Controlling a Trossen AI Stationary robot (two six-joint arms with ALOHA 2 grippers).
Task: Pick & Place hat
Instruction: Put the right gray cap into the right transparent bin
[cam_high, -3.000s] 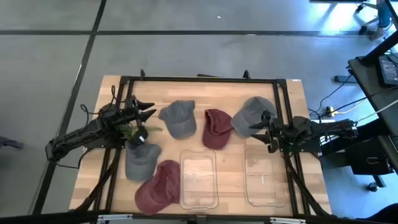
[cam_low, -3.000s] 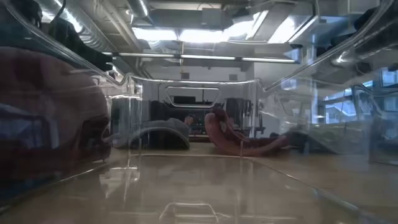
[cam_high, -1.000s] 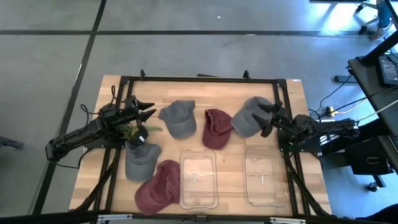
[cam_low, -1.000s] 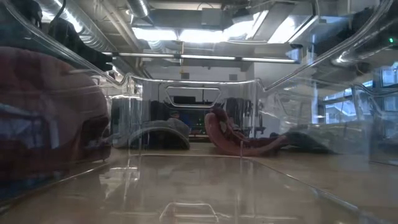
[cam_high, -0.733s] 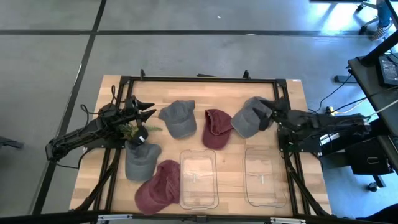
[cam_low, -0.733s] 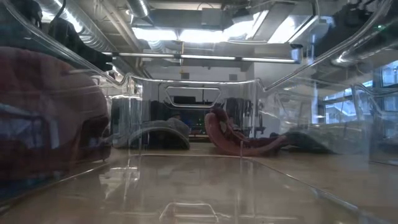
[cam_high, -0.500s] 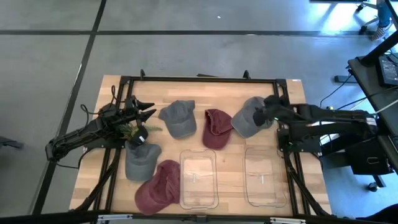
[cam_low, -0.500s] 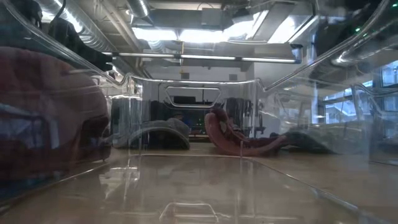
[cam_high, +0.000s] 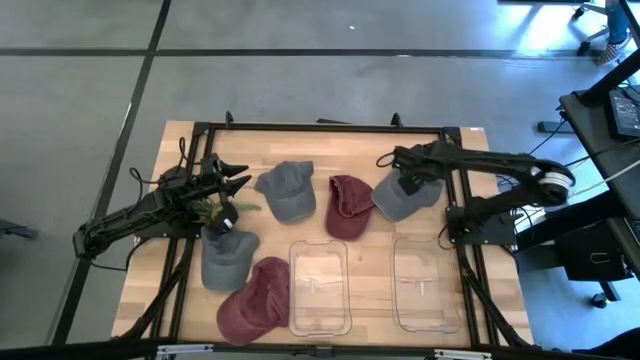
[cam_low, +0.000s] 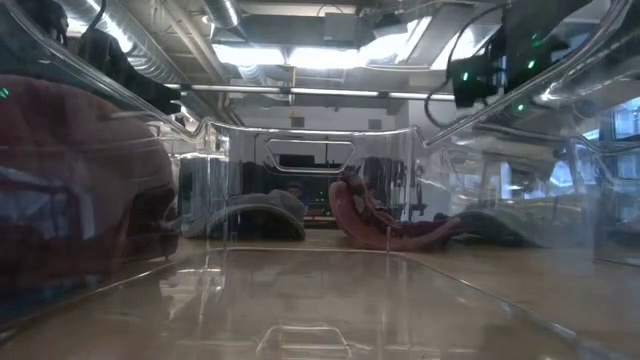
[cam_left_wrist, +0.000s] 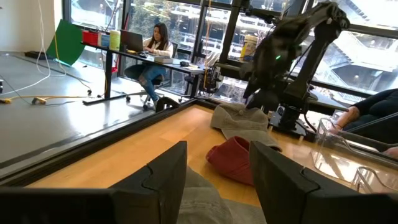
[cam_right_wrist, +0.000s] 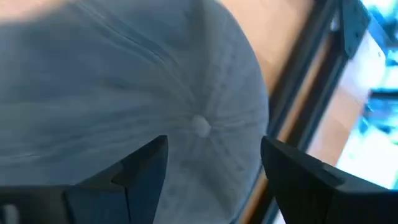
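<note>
The grey hat (cam_high: 405, 195) lies crown up at the table's right far part, and its top button (cam_right_wrist: 200, 124) faces the right wrist camera. My right gripper (cam_high: 403, 178) hangs over that crown, open and pointing down, one finger on either side of the button (cam_right_wrist: 214, 149). In the low view the right arm (cam_low: 495, 50) shows high above the table. My left gripper (cam_high: 243, 180) waits open at the table's left, just beside another grey hat (cam_high: 285, 190) (cam_left_wrist: 199, 199).
A maroon hat (cam_high: 346, 206) lies between the two grey ones. A grey hat (cam_high: 228, 256) and a maroon hat (cam_high: 255, 298) sit near the left. Two clear bins (cam_high: 320, 285) (cam_high: 420, 280) stand at the near edge. A green sprig (cam_high: 205, 210) lies under the left arm.
My right arm has swung from the table's right edge toward the far left, so its gripper now hangs lower, over the right grey hat's crown and has tipped to point down. The hats have not moved.
</note>
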